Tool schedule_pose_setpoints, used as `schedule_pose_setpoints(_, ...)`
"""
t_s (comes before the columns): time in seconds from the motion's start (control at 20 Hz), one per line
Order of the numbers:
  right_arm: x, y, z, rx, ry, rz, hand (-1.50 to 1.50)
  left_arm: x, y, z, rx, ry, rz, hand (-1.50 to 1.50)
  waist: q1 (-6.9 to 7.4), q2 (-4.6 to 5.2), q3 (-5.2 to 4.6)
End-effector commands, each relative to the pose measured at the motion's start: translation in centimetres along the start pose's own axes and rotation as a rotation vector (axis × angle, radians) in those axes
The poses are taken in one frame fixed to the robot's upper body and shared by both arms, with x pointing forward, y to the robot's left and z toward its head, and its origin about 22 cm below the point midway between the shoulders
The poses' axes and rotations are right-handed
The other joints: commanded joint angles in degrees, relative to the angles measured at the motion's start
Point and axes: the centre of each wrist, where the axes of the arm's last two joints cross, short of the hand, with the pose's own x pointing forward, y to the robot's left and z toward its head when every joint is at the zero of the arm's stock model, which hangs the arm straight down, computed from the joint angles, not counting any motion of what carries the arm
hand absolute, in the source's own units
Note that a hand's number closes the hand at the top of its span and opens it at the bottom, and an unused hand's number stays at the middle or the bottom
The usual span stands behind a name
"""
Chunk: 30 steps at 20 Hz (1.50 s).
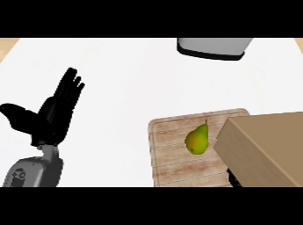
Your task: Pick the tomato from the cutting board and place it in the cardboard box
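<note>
Fingers on the left hand (50,115) are straight and spread, thumb stuck out to the side, holding nothing. It's just parked over the white table (115,79) on the left, well apart from anything that matters, so I'd call it resting. The right hand doesn't really show at all; there's only a dark sliver poking out under the box's lower edge, and I can't tell what that is, so no idea what those fingers are doing.

Funny part: the task says tomato, but what's lying on the cutting board (170,154) is a green-yellow pear (198,139), stem pointing away from the robot. It sits near the board's middle, just beside the cardboard box (277,147), maybe even touching its wall, can't say for sure. The box overlaps the board's right side and hides a chunk of it. A grey and white container (214,47) sits at the far edge, half cut off.

So nothing's been picked yet, as far as I can judge. What worries me: the pear is crowded right up against the box, so a hand coming in from the right could bump the wall and shove the box, or nudge the pear so it rolls off the board. It's rounded and tapered, so a pinch near the narrow end could easily let it slip out.
</note>
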Motion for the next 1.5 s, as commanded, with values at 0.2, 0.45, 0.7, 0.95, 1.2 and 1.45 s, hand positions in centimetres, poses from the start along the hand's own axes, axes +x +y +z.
schedule_pose_setpoints(0.2,1.0,-6.4,-5.9,-0.058,0.219,-0.023,1.50,-0.6,0.8,0.1,0.032,0.015,-0.008,0.00,-0.37,1.05,4.08)
schedule_pose_setpoints(0.45,0.6,-7.2,-8.7,-0.073,0.273,0.033,1.50,0.3,1.5,-0.1,0.054,0.004,-0.005,0.00,-1.69,0.76,3.97)
schedule_pose_setpoints(0.7,0.2,-8.3,-11.2,-0.065,0.297,0.081,1.50,-0.5,2.2,-0.1,0.077,0.016,-0.005,0.00,-3.35,1.00,3.81)
schedule_pose_setpoints(0.95,-0.7,-6.3,-13.5,0.208,0.364,0.287,1.50,-0.3,3.6,0.5,0.123,0.017,-0.018,0.00,-5.74,0.37,3.83)
schedule_pose_setpoints(1.2,-1.8,-8.1,-16.0,0.349,0.470,0.266,-1.50,-0.2,4.2,1.5,0.121,0.015,-0.010,0.00,-5.38,0.80,3.75)
schedule_pose_setpoints(1.45,-1.0,-8.4,-15.4,0.062,0.373,0.090,-1.50,0.2,3.7,1.4,0.095,0.007,-0.013,0.00,-5.01,0.99,3.68)
